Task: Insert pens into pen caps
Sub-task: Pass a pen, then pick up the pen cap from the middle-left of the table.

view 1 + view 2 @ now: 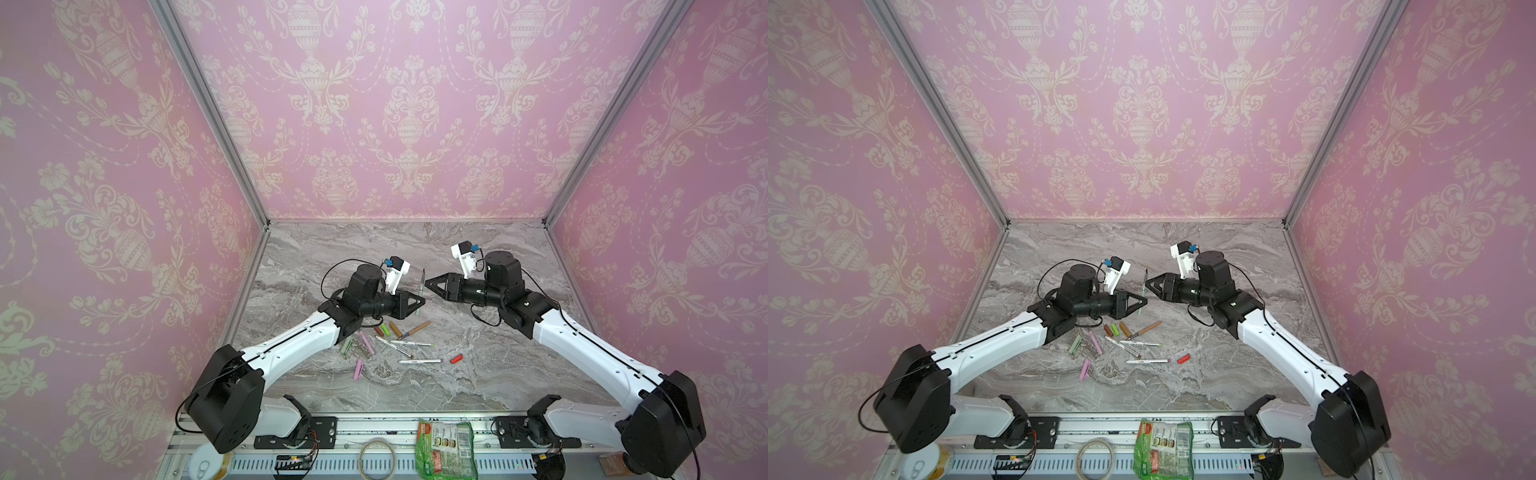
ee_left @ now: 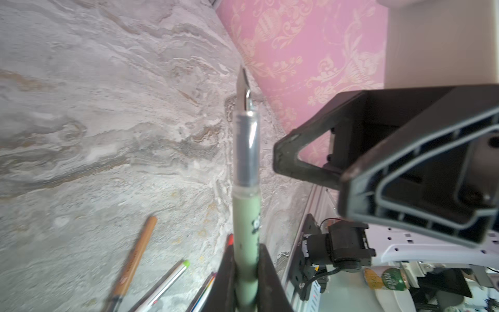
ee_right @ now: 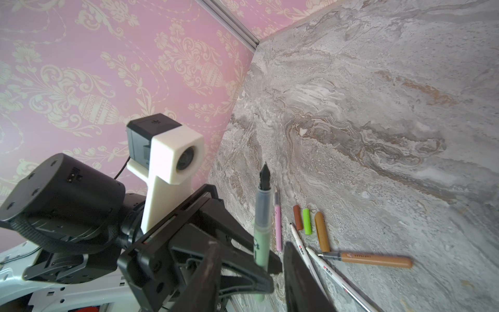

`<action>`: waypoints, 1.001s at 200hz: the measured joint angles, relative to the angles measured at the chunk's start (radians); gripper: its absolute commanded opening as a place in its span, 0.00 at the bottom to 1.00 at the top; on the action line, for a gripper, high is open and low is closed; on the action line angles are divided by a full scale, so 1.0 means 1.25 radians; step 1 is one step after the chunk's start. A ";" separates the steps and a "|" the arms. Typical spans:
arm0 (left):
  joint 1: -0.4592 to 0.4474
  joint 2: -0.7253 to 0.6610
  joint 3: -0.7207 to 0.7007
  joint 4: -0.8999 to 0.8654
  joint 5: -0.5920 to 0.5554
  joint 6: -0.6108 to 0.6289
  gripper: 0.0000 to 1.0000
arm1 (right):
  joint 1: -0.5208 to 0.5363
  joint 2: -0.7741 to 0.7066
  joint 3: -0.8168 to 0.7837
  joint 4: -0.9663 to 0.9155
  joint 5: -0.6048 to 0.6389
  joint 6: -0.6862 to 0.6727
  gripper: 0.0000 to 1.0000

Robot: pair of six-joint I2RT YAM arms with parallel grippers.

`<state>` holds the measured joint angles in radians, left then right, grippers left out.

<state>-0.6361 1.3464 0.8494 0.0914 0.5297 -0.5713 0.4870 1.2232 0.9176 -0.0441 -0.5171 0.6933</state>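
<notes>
My left gripper (image 1: 419, 302) (image 2: 246, 252) is shut on a pale green pen (image 1: 422, 286) (image 2: 246, 216), which stands above the table with its dark nib pointing away. My right gripper (image 1: 429, 282) (image 3: 251, 252) faces it from the other side. Its jaws stand open just short of the pen's barrel (image 3: 261, 237) without touching it. On the table below lie a dark brown cap (image 1: 378, 331), a bright green cap (image 1: 386, 329), a tan cap (image 1: 395, 329), a tan-brown pen (image 1: 415, 329), a pink pen (image 1: 367, 343), a pale green cap (image 1: 346, 345), a pink cap (image 1: 358, 370), three white pens (image 1: 419, 361) and a red cap (image 1: 456, 358).
Pink patterned walls close in the marble table (image 1: 478, 374) on three sides. On the front rail lie a green packet (image 1: 445, 449) and a tape roll (image 1: 377, 459).
</notes>
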 measured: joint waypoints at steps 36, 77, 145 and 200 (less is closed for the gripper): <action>0.033 -0.136 -0.001 -0.155 -0.201 0.071 0.00 | 0.038 0.000 0.027 -0.074 0.002 -0.071 0.65; 0.073 -0.353 -0.001 -0.309 -0.484 0.156 0.00 | 0.151 0.063 0.132 -0.211 0.062 -0.184 0.67; 0.074 -0.657 -0.008 -0.490 -0.932 0.284 0.00 | 0.356 0.415 0.418 -0.439 0.322 -0.146 0.65; 0.074 -0.810 -0.045 -0.542 -1.046 0.319 0.00 | 0.494 0.691 0.739 -0.596 0.405 -0.102 0.65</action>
<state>-0.5442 0.3340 0.7937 -0.5861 -0.7773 -0.1722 1.1046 2.0865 1.8408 -0.7887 -0.0105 0.5663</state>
